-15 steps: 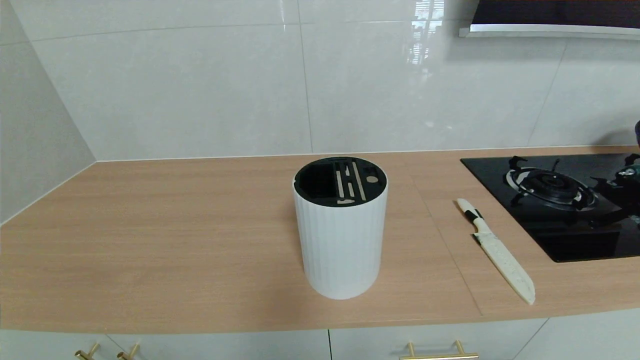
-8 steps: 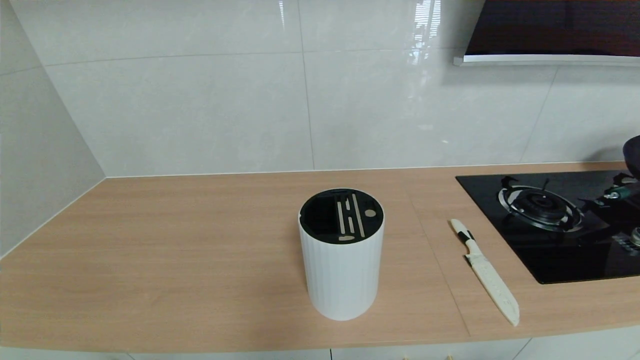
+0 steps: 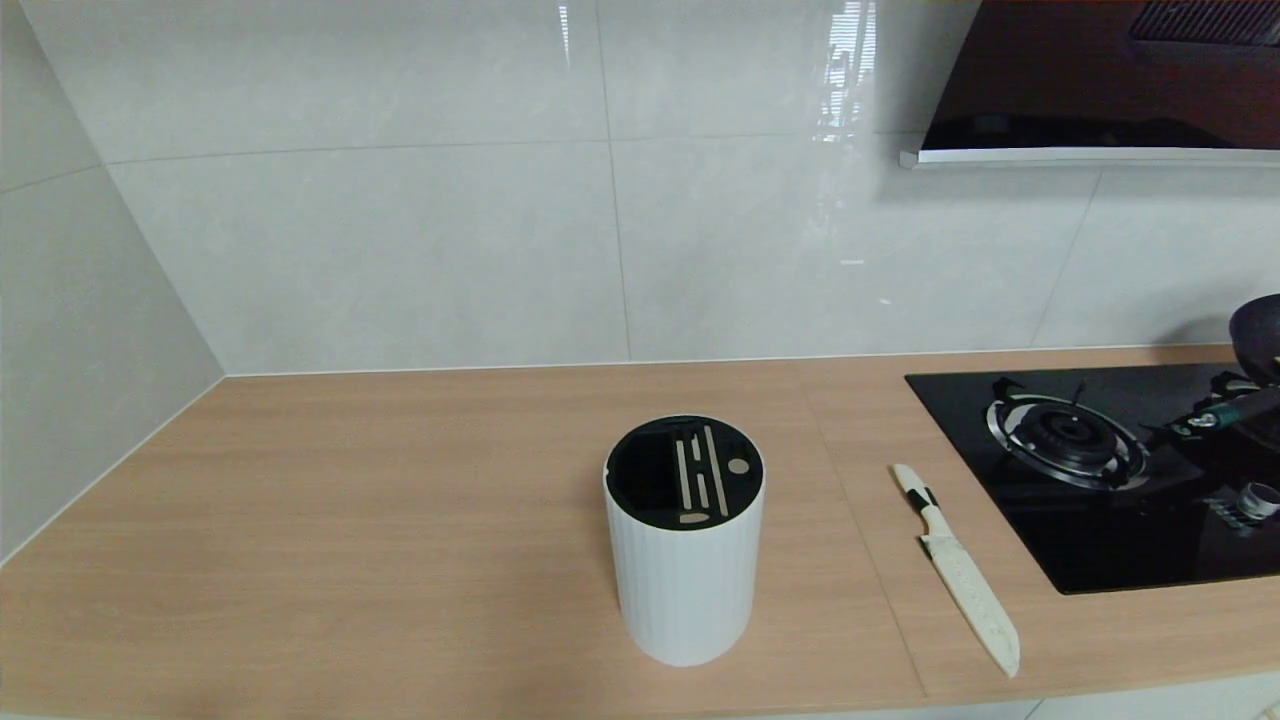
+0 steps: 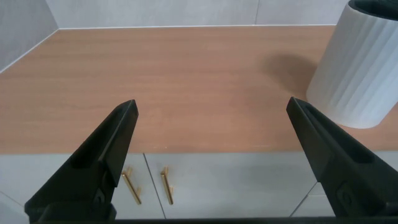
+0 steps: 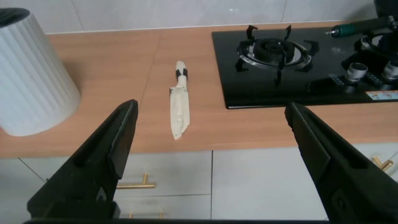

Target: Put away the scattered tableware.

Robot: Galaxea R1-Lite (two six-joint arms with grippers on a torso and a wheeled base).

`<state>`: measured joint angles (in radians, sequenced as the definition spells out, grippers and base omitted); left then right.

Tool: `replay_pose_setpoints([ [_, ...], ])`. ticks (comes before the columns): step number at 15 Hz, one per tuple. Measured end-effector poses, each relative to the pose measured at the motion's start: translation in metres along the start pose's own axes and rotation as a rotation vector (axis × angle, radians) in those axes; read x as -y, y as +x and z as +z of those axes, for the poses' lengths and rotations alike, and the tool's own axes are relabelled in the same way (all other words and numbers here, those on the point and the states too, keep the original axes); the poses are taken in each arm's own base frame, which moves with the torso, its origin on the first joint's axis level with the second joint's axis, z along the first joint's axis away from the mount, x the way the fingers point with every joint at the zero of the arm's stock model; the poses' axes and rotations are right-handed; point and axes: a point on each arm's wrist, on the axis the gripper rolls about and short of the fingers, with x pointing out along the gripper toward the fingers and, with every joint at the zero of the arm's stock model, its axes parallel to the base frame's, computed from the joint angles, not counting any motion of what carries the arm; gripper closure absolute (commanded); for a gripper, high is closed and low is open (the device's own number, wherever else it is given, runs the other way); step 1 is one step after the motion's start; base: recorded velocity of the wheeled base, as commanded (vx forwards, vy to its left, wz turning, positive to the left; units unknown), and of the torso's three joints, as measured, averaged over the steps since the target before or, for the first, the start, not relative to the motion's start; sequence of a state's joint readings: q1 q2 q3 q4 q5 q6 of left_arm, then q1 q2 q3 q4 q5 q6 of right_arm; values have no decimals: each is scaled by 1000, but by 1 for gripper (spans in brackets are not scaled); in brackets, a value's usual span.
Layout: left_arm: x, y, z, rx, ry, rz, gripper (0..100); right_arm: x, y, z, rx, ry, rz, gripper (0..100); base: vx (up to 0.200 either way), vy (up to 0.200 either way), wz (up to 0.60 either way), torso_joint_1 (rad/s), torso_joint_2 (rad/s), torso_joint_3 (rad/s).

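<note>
Right wrist view has the cream speckled kitchen knife with a black-banded handle (image 5: 180, 99) lying flat on the light wooden tabletop (image 5: 112, 50). It sits ahead of the right claw (image 5: 210, 111), tip toward the claw and handle away. That claw's two dark fingers stand wide apart with nothing between them. Farther to the robot's left stands the white ribbed cylindrical knife holder (image 5: 31, 74); in the head view its black slotted top (image 3: 685, 472) faces up. A black glass gas hob (image 5: 298, 68) lies to the knife's right, apart from it. The left claw (image 4: 211, 109), also spread wide and holding nothing, hangs at the tabletop's front edge above brass cabinet handles (image 4: 166, 185), the holder ahead to its right.
</note>
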<state>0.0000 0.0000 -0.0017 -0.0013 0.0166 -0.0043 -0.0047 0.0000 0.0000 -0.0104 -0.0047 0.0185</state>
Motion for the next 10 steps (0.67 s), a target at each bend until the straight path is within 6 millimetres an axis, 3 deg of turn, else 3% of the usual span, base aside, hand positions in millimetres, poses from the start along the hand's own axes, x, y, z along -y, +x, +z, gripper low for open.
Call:
replay_pose_setpoints([
  [10,0,0,0,0,0,0,0,0,0,0,0,-2,0,0,0,0,0,0,0,0],
])
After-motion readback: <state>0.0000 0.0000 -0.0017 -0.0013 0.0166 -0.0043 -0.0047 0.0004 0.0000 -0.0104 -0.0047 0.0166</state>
